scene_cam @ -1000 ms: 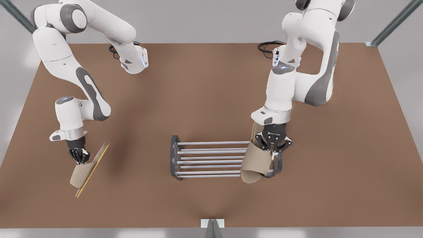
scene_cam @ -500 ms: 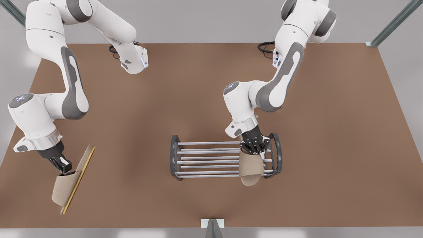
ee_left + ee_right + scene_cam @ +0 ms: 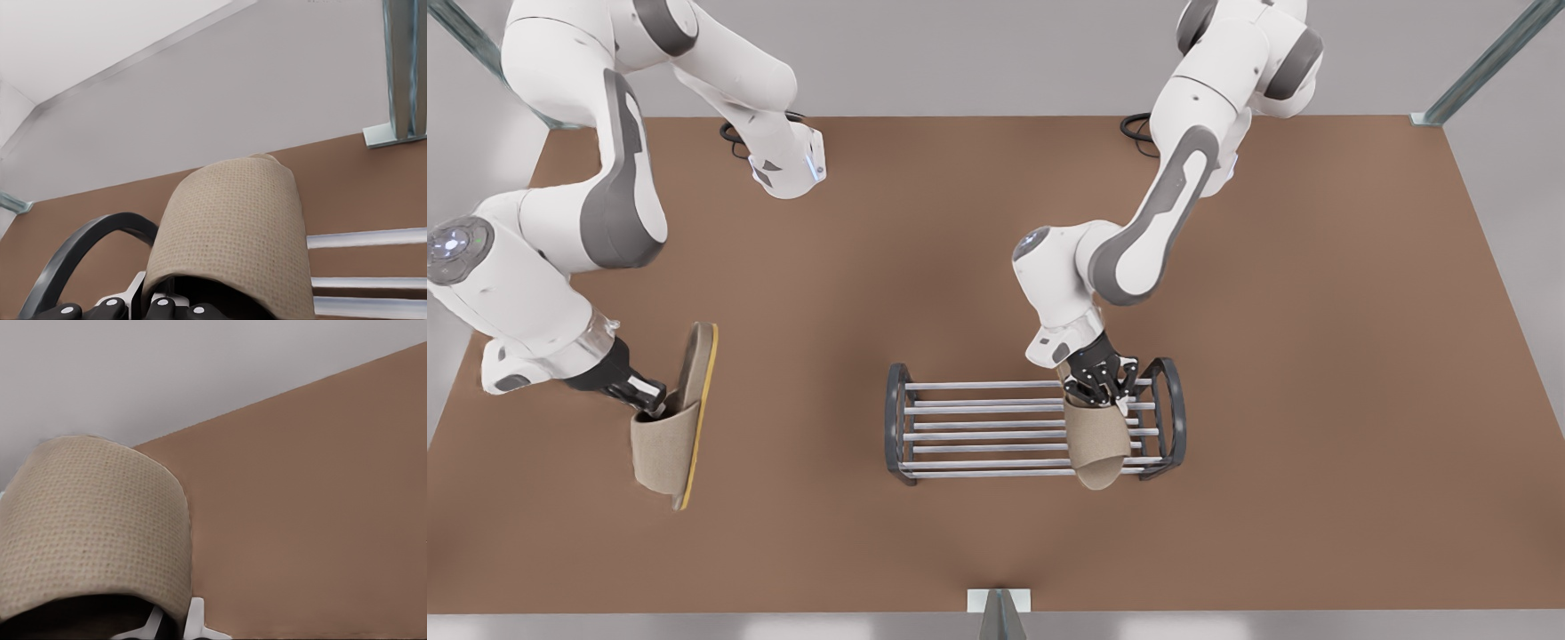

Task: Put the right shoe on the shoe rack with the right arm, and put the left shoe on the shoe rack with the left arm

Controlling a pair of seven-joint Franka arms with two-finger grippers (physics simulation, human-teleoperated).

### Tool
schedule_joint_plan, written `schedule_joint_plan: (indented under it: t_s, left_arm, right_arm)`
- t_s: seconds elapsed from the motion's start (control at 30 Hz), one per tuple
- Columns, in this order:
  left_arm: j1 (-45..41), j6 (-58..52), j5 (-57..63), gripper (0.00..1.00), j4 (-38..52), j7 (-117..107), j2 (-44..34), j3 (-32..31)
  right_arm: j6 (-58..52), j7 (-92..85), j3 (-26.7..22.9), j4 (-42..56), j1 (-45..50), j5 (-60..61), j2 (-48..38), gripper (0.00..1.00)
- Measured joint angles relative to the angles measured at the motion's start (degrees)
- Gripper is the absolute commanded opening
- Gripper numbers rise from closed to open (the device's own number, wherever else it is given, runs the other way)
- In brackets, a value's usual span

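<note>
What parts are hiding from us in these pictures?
1. Front view: the strap of the left slipper hides the finger ends of the left gripper.
2. Front view, from above: whether that slipper touches the bars of the shoe rack cannot be told.
3. Right wrist view: the right slipper covers most fingers of the right gripper.

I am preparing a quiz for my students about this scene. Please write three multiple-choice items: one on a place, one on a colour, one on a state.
1. Where is the left shoe?
A. By the cables
B. Over the shoe rack, at its end on the front view's right
C. Flat on bare table

2. What colour edges the right shoe sole?
A. Red
B. Yellow
C. Blue

3. How is the right shoe?
A. Lying free
B. Resting on the rack
C. Gripped by the right end effector, turned on its side

Answers: B, the left end effector holds it over the bars; B, a yellow line runs along the sole; C, fingers clamp its strap.
</note>
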Motion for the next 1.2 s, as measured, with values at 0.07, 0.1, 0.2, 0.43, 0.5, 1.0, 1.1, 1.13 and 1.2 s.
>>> schedule_joint_plan:
  t_s: [0.07, 0.1, 0.2, 0.43, 0.5, 1.0, 1.1, 1.13, 1.2]
  left_arm:
    - [-0.20, -0.07, 0.43, 0.21, -0.06, -1.66, 0.21, 0.00]
    - [-0.23, -0.11, 0.58, 0.21, -0.07, -2.42, 0.27, 0.00]
    - [-0.04, 0.11, 1.83, 0.21, -0.51, -4.49, 0.41, 0.00]
    - [-0.14, 1.68, 5.02, 1.00, -2.34, -8.18, 0.37, 0.00]
    - [0.12, 1.83, 6.13, 1.00, -2.50, -8.98, 0.24, 0.02]
    - [13.30, -2.89, -21.44, 1.00, -4.88, -6.72, -22.32, -7.91]
    - [27.89, -10.43, -38.60, 1.00, 2.30, 1.81, -21.85, -7.56]
    - [31.61, -13.21, -42.99, 1.00, 5.10, 4.78, -20.41, -7.52]
    - [35.17, -18.35, -49.26, 1.00, 6.90, 11.03, -19.62, -6.65]
  right_arm:
    - [-3.80, -0.41, -0.53, 0.15, 3.94, -0.80, 0.44, 0.21]
    - [-5.27, -0.60, -1.22, 0.45, 5.82, -1.10, 0.94, 0.21]
    - [-8.71, -0.95, -3.03, 3.36, 8.50, -1.65, 3.00, 0.21]
    - [-15.53, -1.52, -9.65, 10.05, 16.76, -1.99, 5.73, 0.21]
    - [-17.24, -1.67, -10.10, 10.44, 17.40, -2.01, 5.90, 0.21]
    - [-19.73, -0.80, -20.85, 23.30, 32.44, -1.67, 16.50, 0.21]
    - [-14.71, 0.09, -20.72, 24.00, 32.58, -1.61, 17.14, 0.21]
    - [-12.65, 0.36, -21.20, 24.06, 33.02, -1.62, 17.26, 0.21]
    - [-8.63, 0.98, -22.20, 24.10, 34.71, -1.63, 17.33, 0.21]
